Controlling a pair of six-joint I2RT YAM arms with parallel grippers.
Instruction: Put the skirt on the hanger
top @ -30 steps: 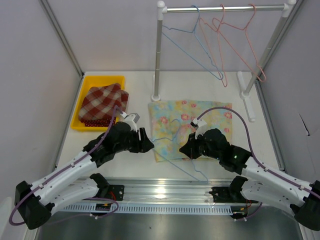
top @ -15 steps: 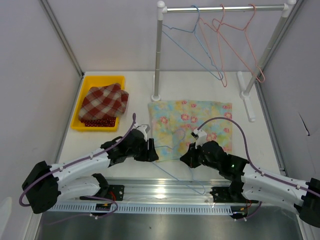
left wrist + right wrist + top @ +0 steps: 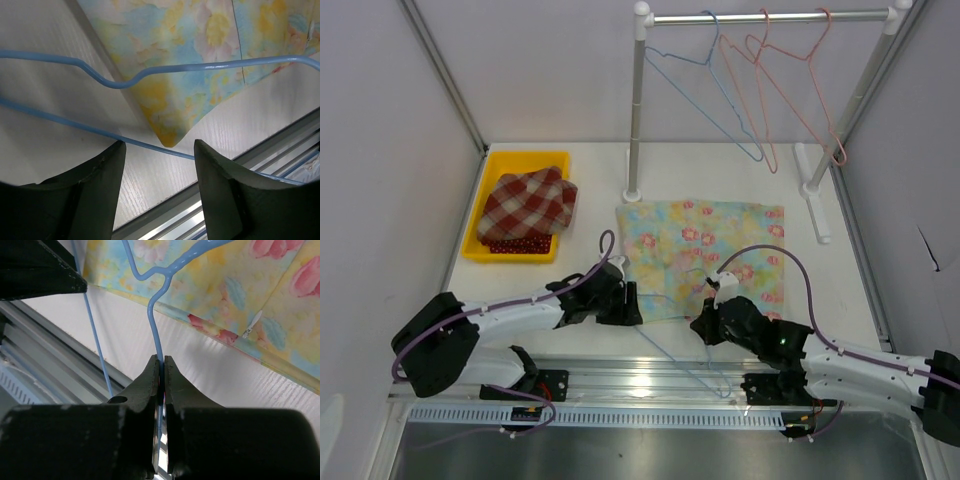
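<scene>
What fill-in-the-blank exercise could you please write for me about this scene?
1. The hanger pinched in the shut right tool is ___ in colour.
2. The left tool hovers over the hanger's wire with its jaws ___.
3. The plaid cloth sits in a bin that is ___.

Missing words: blue; open; yellow.

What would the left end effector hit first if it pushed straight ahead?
Probably the blue hanger, whose lower wire crosses just beyond the open left end effector. The corner of the skirt lies right behind it. Depth is unclear from the wrist view.
</scene>
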